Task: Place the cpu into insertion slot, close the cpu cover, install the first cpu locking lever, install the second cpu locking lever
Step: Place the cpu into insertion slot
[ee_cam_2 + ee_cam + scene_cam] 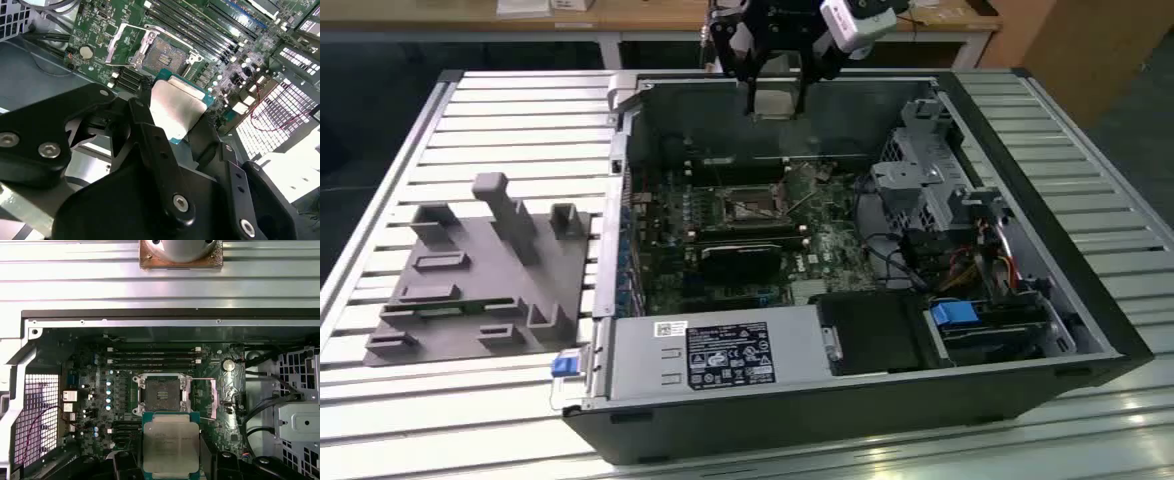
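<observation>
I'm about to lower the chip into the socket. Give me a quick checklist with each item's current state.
1. Grip on the chip: ok. The claw is shut on its edges.
2. Socket bare: ok. The contacts are exposed and nothing lies in it.
3. Cover plate open: ok. It stands raised beside the socket.
4. Chip square to the socket: ok. Their edges run parallel in the first wrist view.
5. Chip centred over the socket: cannot tell. It hangs high above the open computer case.

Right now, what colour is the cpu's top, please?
The cpu is silvery grey; see the first wrist view.
</observation>
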{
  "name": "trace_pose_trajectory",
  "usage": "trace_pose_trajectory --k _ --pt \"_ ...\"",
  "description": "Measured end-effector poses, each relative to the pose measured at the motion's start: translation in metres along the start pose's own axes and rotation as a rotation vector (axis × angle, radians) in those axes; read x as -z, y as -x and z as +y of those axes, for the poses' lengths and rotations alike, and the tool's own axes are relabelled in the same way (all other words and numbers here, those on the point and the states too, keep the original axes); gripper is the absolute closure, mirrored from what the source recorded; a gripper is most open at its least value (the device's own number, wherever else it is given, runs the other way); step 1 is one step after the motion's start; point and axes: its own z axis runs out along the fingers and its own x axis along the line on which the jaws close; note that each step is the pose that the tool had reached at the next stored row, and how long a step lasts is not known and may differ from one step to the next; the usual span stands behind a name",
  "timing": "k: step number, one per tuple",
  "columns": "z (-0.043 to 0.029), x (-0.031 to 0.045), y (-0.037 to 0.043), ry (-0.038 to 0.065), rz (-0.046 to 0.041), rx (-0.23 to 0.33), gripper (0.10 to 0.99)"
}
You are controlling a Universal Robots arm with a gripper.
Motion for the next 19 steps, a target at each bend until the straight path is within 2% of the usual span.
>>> trace_pose_trajectory --k 14,19 --pt "0.0000 -0.0004 0.0000 0.000 -0.0001 0.000 0.545" --pt "-0.0007 -0.0083 0.0001 -0.001 -0.0034 0.000 0.545"
